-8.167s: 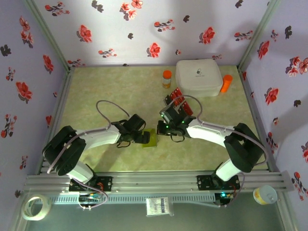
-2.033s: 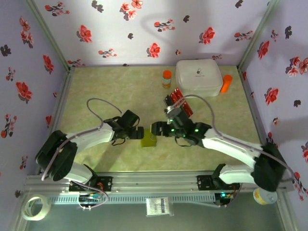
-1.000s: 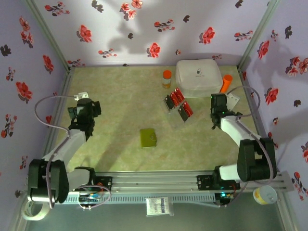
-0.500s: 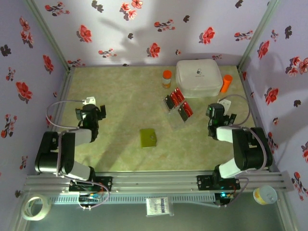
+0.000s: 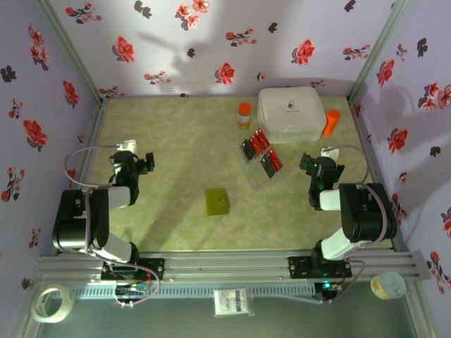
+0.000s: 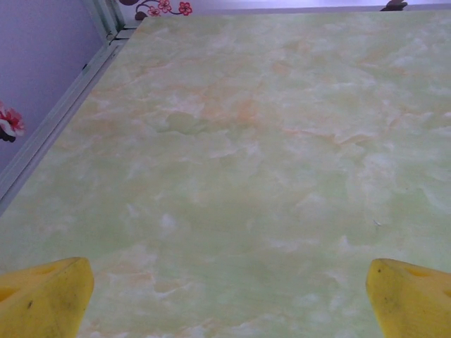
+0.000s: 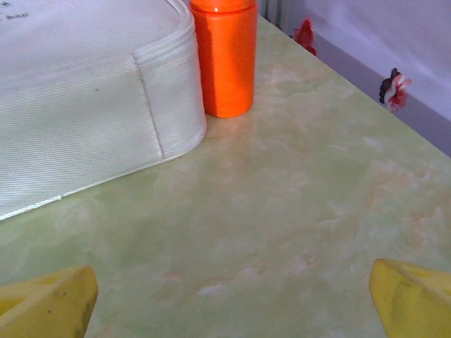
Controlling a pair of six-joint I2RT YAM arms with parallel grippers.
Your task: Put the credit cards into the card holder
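The olive-green card holder (image 5: 218, 201) lies folded shut in the middle of the table. The credit cards (image 5: 261, 153), red and black, lie in two short rows behind it to the right, in front of the white box. My left gripper (image 5: 131, 158) is at the left side of the table, far from both, and stands open; its yellow fingertips (image 6: 44, 297) sit wide apart over bare table. My right gripper (image 5: 319, 161) is open at the right, just right of the cards, with nothing between its fingertips (image 7: 412, 294).
A white rounded box (image 5: 290, 113) stands at the back right, also close ahead in the right wrist view (image 7: 77, 105). An orange bottle (image 7: 225, 56) stands against its right side, and another orange-capped bottle (image 5: 244, 115) on its left. Walls enclose the table.
Both arms have folded back toward their bases, and the grippers have drawn in at the table's left and right sides. The card holder and the cards have not moved.
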